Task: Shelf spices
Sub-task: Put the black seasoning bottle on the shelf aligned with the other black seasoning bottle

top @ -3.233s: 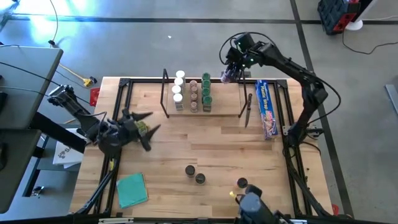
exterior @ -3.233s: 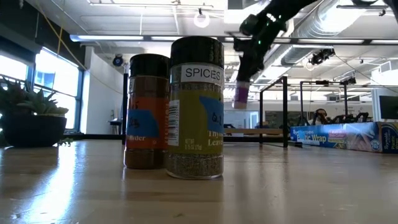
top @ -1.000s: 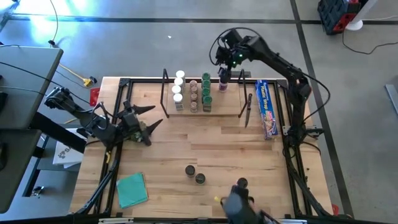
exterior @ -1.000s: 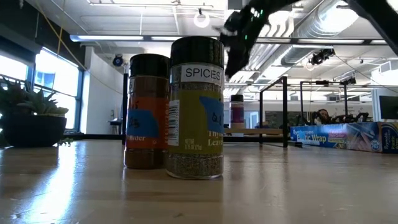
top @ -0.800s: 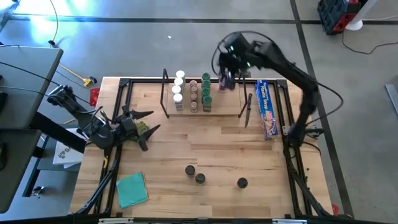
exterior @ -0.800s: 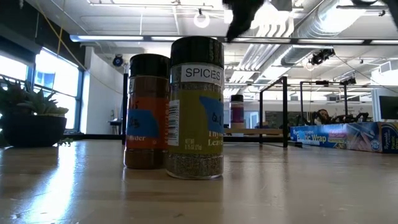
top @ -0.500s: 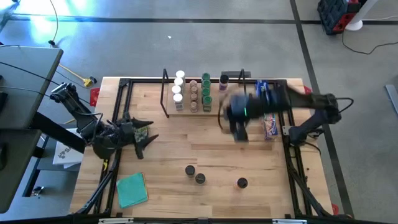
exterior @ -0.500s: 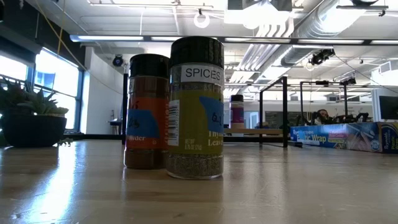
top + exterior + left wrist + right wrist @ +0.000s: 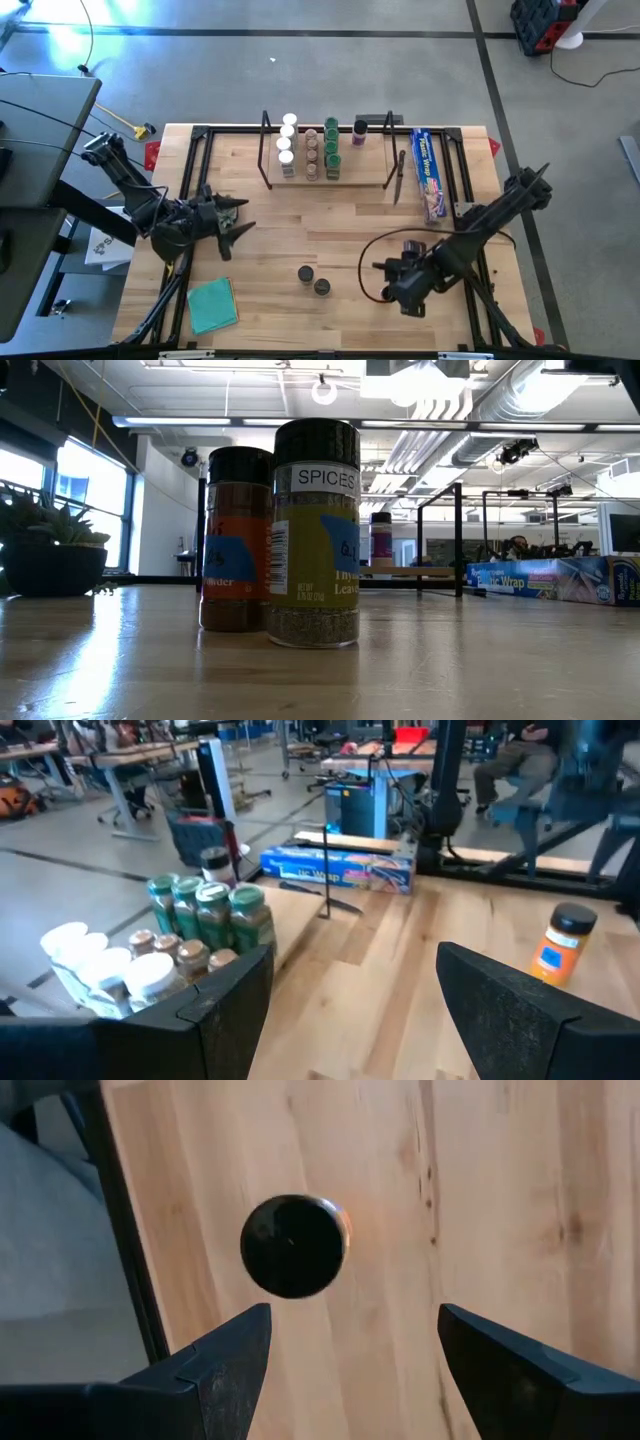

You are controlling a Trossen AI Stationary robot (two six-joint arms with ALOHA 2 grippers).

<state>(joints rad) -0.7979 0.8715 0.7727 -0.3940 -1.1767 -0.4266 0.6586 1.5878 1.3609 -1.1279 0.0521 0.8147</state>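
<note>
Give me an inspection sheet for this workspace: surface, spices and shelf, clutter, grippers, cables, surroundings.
Surface: wooden table, black frame.
Job's things: shelf at the far edge holds rows of white, brown and green-lidded jars and one dark-lidded jar; two black-lidded jars stand loose near the front; another black-lidded jar sits under the right gripper.
Clutter: blue wrap box, teal cloth.
Grippers: left gripper open, at the left side; right gripper open, above that jar.
Cables: a loop by the right arm.
Surroundings: concrete floor, workshop beyond.
</note>
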